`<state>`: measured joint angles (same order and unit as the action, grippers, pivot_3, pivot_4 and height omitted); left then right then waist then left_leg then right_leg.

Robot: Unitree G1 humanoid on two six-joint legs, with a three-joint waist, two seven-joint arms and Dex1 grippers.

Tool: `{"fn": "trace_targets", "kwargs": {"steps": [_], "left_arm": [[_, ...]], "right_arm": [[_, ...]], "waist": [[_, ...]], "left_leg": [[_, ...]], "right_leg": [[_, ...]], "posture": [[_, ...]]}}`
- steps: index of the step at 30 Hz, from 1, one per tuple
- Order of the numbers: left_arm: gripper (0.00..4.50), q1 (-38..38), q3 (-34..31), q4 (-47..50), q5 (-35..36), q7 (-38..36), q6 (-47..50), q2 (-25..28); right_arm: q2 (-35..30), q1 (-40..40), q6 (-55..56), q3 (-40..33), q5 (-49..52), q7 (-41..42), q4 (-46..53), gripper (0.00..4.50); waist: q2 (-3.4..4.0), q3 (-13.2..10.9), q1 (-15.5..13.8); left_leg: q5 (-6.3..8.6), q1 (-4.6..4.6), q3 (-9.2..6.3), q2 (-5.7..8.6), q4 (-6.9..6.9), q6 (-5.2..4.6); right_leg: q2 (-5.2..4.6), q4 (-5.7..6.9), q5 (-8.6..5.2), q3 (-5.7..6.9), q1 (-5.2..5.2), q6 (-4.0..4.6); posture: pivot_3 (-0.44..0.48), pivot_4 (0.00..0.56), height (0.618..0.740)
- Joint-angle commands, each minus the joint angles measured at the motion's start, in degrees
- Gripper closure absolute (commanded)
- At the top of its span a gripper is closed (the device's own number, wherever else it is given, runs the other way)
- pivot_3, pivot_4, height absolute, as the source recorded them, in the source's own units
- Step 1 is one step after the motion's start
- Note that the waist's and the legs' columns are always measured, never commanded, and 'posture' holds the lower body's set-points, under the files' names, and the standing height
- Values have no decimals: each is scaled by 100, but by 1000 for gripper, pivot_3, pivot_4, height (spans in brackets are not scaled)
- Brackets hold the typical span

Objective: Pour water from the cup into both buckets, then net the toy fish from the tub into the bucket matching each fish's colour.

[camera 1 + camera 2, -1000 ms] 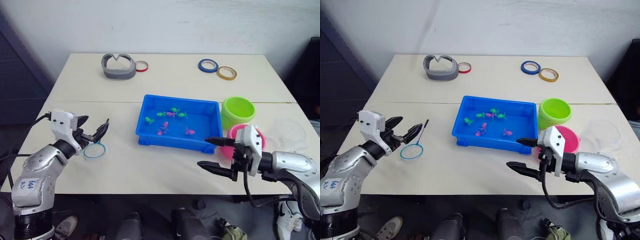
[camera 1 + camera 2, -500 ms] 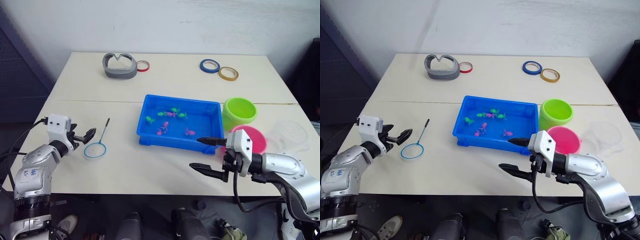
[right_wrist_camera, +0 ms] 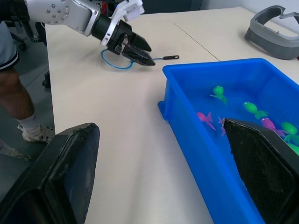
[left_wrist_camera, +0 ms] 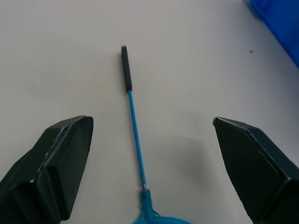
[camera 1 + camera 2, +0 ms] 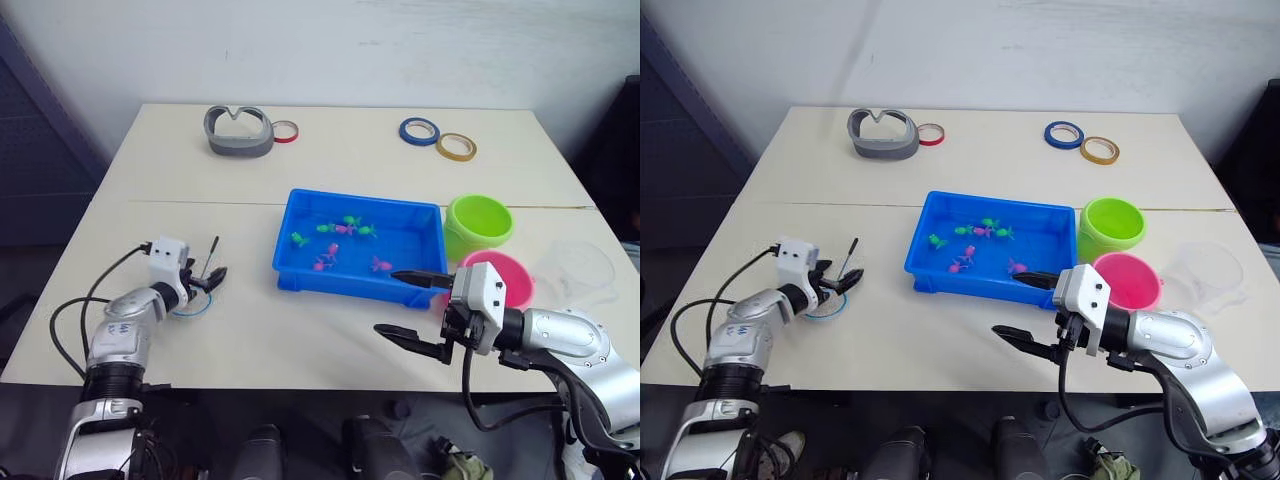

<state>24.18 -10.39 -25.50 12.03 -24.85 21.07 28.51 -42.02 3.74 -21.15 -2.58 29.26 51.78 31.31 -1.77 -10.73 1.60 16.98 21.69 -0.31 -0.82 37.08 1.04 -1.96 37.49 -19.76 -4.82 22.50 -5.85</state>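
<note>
The blue tub (image 5: 345, 282) sits mid-table with several green fish (image 5: 350, 220) and pink fish (image 5: 380, 264) inside. To its right stand the lime green bucket (image 5: 478, 225) and the pink bucket (image 5: 517, 285), with the clear cup (image 5: 580, 268) beyond them. The net (image 5: 212, 255) lies flat left of the tub. My left gripper (image 5: 205, 280) is open low over it, and its fingers (image 4: 65, 154) straddle the thin handle (image 4: 133, 116) just ahead of the hoop (image 3: 112, 60). My right gripper (image 5: 412, 308) is open and empty, hovering at the tub's front right corner.
A grey curved object (image 5: 238, 132) and a red tape ring (image 5: 284, 131) lie at the back left. A blue ring (image 5: 417, 131) and a yellow ring (image 5: 454, 147) lie at the back right. A person's leg (image 3: 18, 93) shows beside the table's front edge.
My left gripper has moved down, low over the net's handle. The right gripper has shifted slightly left and stays open.
</note>
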Motion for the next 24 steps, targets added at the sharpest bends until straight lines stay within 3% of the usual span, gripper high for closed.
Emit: {"fn": "trace_targets", "kwargs": {"steps": [1, 6, 8, 11, 13, 14, 18, 24], "left_arm": [[0, -4, -105, 21, -59, 323, 84, -92], [0, -31, -125, -42, -106, 559, 99, -169], [433, -26, -177, -9, -83, 697, 150, -213], [1516, -38, -153, 11, -86, 746, 180, -227], [2563, -55, -119, 28, -112, 758, 181, -228], [2727, -66, -97, 18, -144, 760, 156, -218], [4391, -77, -92, -25, -227, 791, 115, -201], [4461, -71, -133, -60, -278, 814, 60, -156]], "right_arm": [[24, 7, 155, -58, -6, 8, 149, 40], [33, -2, 174, -54, -36, 11, 126, 40], [34, 9, 183, -48, -42, 14, 110, 0], [44, 31, 185, -40, -42, 2, 93, 0], [43, 30, 194, -38, -50, 7, 89, 0], [44, 25, 194, -33, -56, 2, 95, 0], [49, 14, 201, -31, -65, 2, 91, 0], [66, 29, 220, -18, -72, 15, 70, 0]], "waist": [[0, 1, -6], [-1, 1, 0], [-1, 1, 1], [-1, 1, 1], [-1, 1, -6], [-1, 1, -7], [-1, 1, -11], [-2, 2, -13]], "left_leg": [[0, 0, 0, 0, 1, 0], [0, -4, 1, 0, 3, 0], [-2, -7, 1, 0, 4, 2], [-3, -10, 1, 0, 3, 5], [-3, -10, 1, 1, 3, 5], [-3, -9, 1, 1, 3, 5], [-3, -9, 1, 3, 3, 5], [-3, -10, 0, 3, 4, 4]], "right_leg": [[0, 2, 0, 0, 0, 0], [0, 7, 0, -1, -2, 0], [2, 12, 0, -2, -2, 0], [4, 16, 0, -3, -3, 0], [3, 16, 0, -2, -3, 0], [2, 16, 0, -2, -3, 0], [-1, 15, 0, -1, -3, 0], [-1, 15, 0, 0, -4, 0]], "posture": [[0, 150, 740], [0, 150, 740], [0, 150, 740], [0, 150, 740], [0, 150, 740], [0, 150, 740], [0, 150, 740], [0, 150, 740]]}}
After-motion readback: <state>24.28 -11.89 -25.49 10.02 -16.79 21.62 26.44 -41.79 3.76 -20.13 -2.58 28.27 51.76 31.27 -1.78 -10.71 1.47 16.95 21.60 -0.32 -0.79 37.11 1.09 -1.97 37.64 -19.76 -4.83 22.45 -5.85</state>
